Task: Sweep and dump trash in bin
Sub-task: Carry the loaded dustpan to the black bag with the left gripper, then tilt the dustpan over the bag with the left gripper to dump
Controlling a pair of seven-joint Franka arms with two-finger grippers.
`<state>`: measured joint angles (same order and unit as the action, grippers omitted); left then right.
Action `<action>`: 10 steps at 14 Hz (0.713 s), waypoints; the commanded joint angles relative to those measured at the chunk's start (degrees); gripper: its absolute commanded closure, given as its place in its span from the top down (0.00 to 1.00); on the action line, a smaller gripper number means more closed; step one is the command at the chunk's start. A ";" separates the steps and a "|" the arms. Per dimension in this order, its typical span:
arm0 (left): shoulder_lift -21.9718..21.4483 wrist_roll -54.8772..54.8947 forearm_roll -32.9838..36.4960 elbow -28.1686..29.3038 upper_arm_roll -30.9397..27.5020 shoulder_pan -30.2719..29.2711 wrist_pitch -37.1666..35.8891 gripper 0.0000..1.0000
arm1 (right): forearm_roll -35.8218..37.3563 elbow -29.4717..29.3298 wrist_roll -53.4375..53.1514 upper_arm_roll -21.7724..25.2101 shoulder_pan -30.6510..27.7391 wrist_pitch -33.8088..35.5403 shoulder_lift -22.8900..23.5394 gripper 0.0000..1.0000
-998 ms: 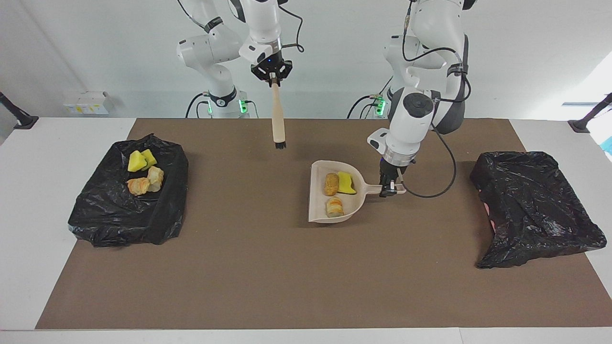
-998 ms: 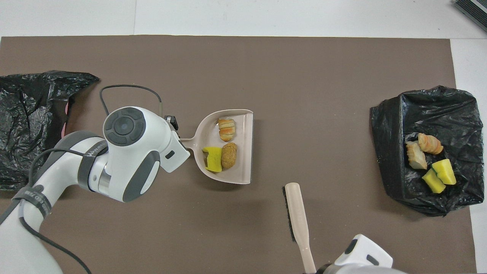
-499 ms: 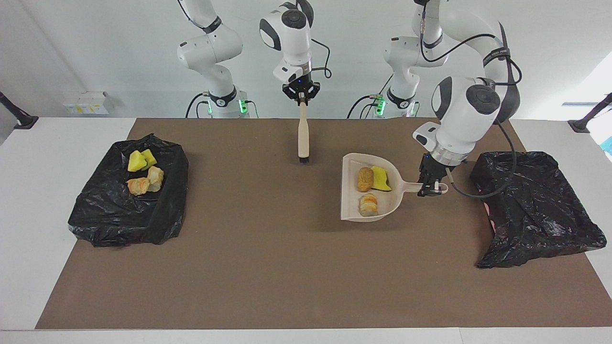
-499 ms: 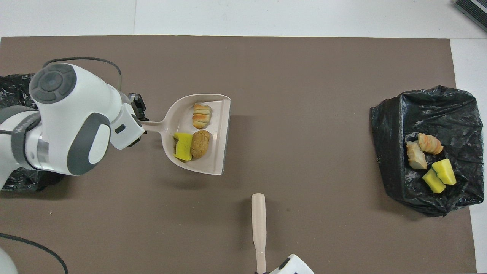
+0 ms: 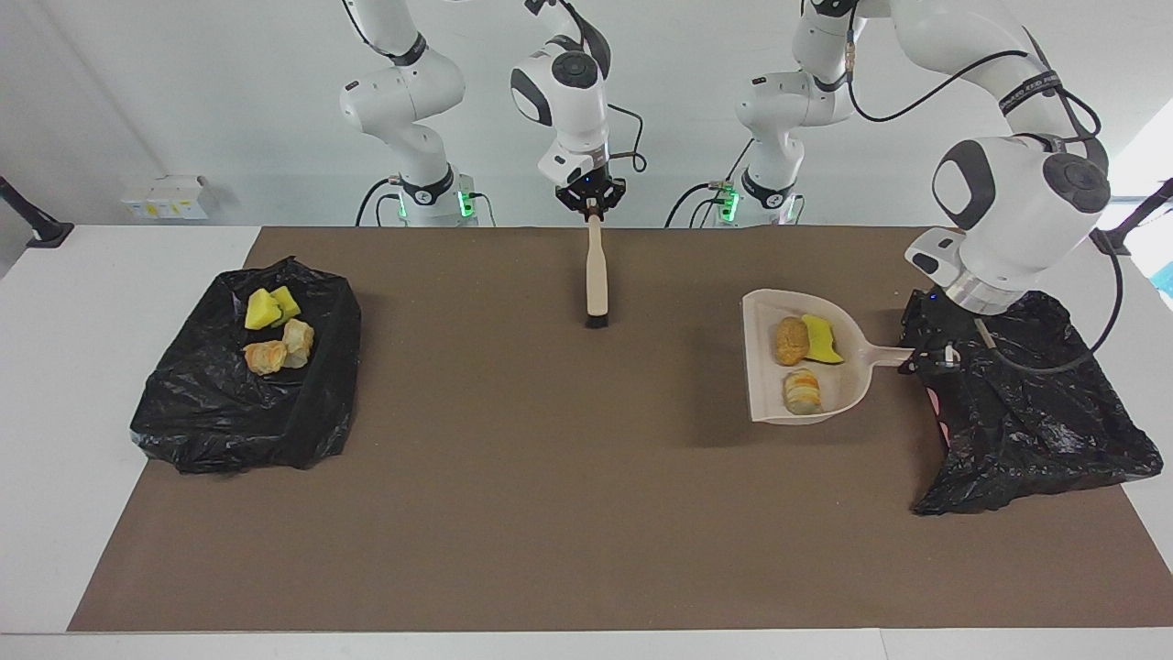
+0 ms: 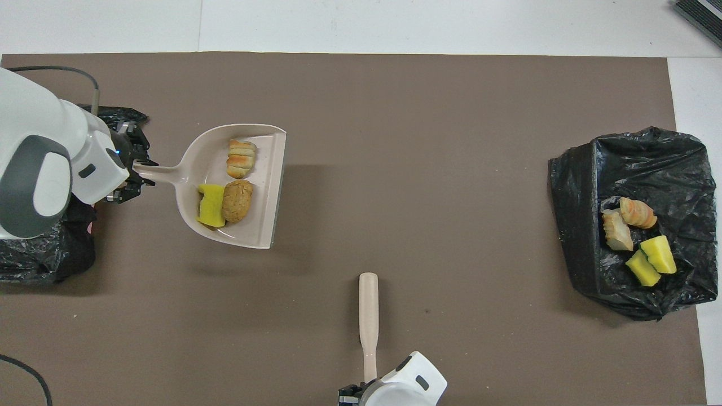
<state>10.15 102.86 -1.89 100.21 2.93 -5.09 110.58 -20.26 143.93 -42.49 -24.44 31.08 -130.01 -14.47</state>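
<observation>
My left gripper (image 5: 926, 354) is shut on the handle of the beige dustpan (image 5: 761, 367) and holds it level, a little above the brown mat. The gripper is over the edge of the black-bagged bin (image 5: 1035, 403) at the left arm's end. In the pan lie three trash pieces: a yellow-green sponge chunk (image 5: 822, 338), a brown bread toy (image 5: 790, 340) and a striped croissant toy (image 5: 802, 390). The overhead view shows the pan (image 6: 265, 186) and left gripper (image 6: 132, 172) too. My right gripper (image 5: 592, 200) is shut on a beige brush (image 5: 597, 270) that hangs bristles down over the mat's edge nearest the robots.
A second black-bagged bin (image 5: 247, 412) stands at the right arm's end and holds several sponge and bread pieces (image 5: 275, 332). The brown mat (image 5: 513, 477) covers most of the white table. A small white box (image 5: 165, 196) sits by the wall.
My left arm has carried the loaded dustpan toward the bin at the left arm's end. My right gripper has moved the brush sideways toward the middle of the table and lower.
</observation>
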 commanded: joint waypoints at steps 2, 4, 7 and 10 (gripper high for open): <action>2.15 7.95 0.65 -4.66 0.49 -6.93 -2.20 0.00 | -0.13 1.53 -0.05 0.18 1.18 -5.34 3.39 0.00; 4.43 9.89 4.77 -8.96 0.49 -8.87 -5.53 0.00 | -0.13 1.53 1.87 0.27 1.01 -5.35 4.19 0.00; 6.20 10.17 10.14 -12.93 0.32 -11.16 -7.84 0.00 | -0.13 1.00 3.46 0.27 0.48 -4.99 5.07 0.35; 7.69 9.99 12.69 -16.09 -0.03 -15.98 -6.35 0.00 | -0.22 -0.05 4.70 0.36 0.30 -4.90 5.86 0.78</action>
<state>15.71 112.34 9.07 88.39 2.51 -18.17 104.90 -20.23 145.09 -39.99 -24.26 31.91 -134.14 -10.00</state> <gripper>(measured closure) 0.687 0.520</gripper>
